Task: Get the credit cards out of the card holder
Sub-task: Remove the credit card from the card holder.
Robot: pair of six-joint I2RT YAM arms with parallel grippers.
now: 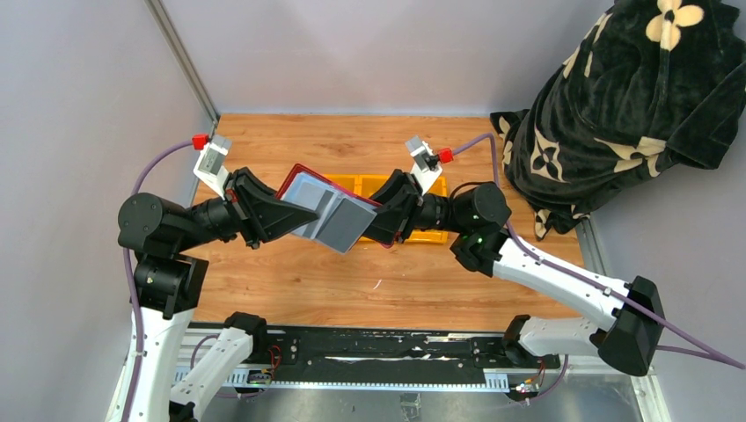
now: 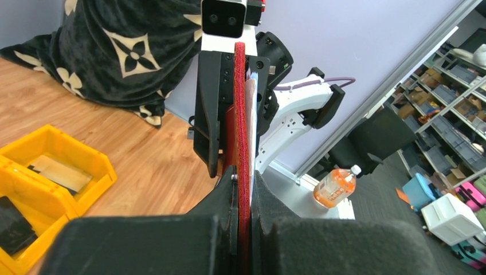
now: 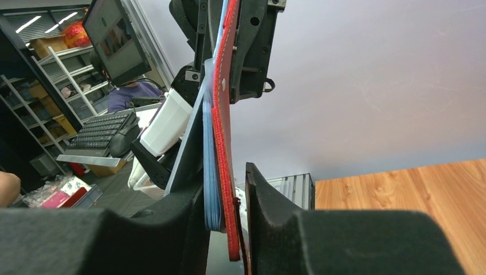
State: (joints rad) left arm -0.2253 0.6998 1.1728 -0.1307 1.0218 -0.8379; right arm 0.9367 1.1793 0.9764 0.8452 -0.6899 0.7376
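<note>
The dark red card holder point(image 1: 330, 211) hangs open in the air between both arms, its grey sleeves point(image 1: 341, 221) facing up. My left gripper point(image 1: 290, 215) is shut on its left edge; in the left wrist view the red cover point(image 2: 243, 114) is pinched between the jaws of that gripper point(image 2: 245, 177). My right gripper point(image 1: 378, 220) straddles the right edge, open. There the sleeves point(image 3: 209, 172) touch one finger, and a gap separates the red cover point(image 3: 220, 132) from the other. A tan credit card point(image 2: 60, 172) and a dark one point(image 2: 11, 226) lie in the yellow tray point(image 2: 54, 134).
The yellow tray point(image 1: 431, 236) sits on the wooden table behind and under the held holder. A black flowered cloth bundle point(image 1: 607, 97) fills the back right corner. An orange bottle point(image 2: 335, 186) lies off the table.
</note>
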